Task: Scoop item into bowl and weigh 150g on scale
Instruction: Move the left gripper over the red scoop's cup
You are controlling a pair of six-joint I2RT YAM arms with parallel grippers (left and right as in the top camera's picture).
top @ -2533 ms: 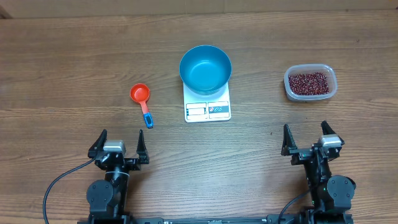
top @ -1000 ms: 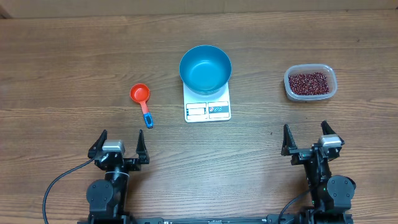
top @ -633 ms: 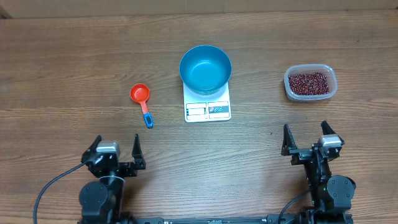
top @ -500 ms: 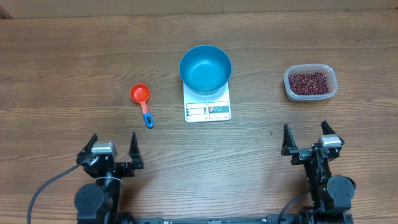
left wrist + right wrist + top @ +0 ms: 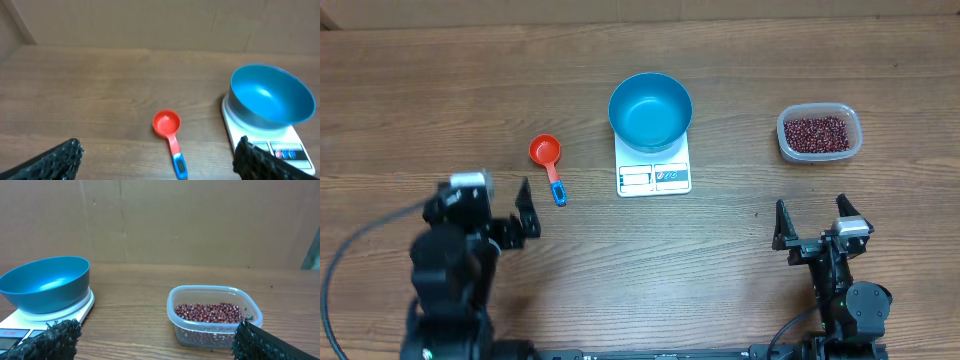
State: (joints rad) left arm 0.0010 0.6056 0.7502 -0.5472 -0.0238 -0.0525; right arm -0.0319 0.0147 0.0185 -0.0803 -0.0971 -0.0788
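Observation:
The dark red-brown beans (image 5: 814, 131) (image 5: 210, 312) fill a clear plastic tub (image 5: 786, 143) (image 5: 200, 334) at the right. The blue bowl (image 5: 650, 110) (image 5: 270, 97) (image 5: 45, 282) stands on the white scale (image 5: 654, 177) (image 5: 292, 150) (image 5: 80, 309) in the middle. A red scoop with a blue handle (image 5: 547, 155) (image 5: 167, 124) lies left of the scale. My left gripper (image 5: 485, 208) (image 5: 157, 150) is open and raised, just short of the scoop's handle. My right gripper (image 5: 811, 222) (image 5: 156, 330) is open near the table's front, short of the tub. Both hold nothing.
A brown cardboard wall (image 5: 160, 220) stands behind the wooden table (image 5: 440, 90). The left arm's black cable (image 5: 360, 250) trails toward the front left.
My left arm has lifted and swung left and forward, closer to the scoop. Its jaws have stayed open. The right arm and all the objects have not moved.

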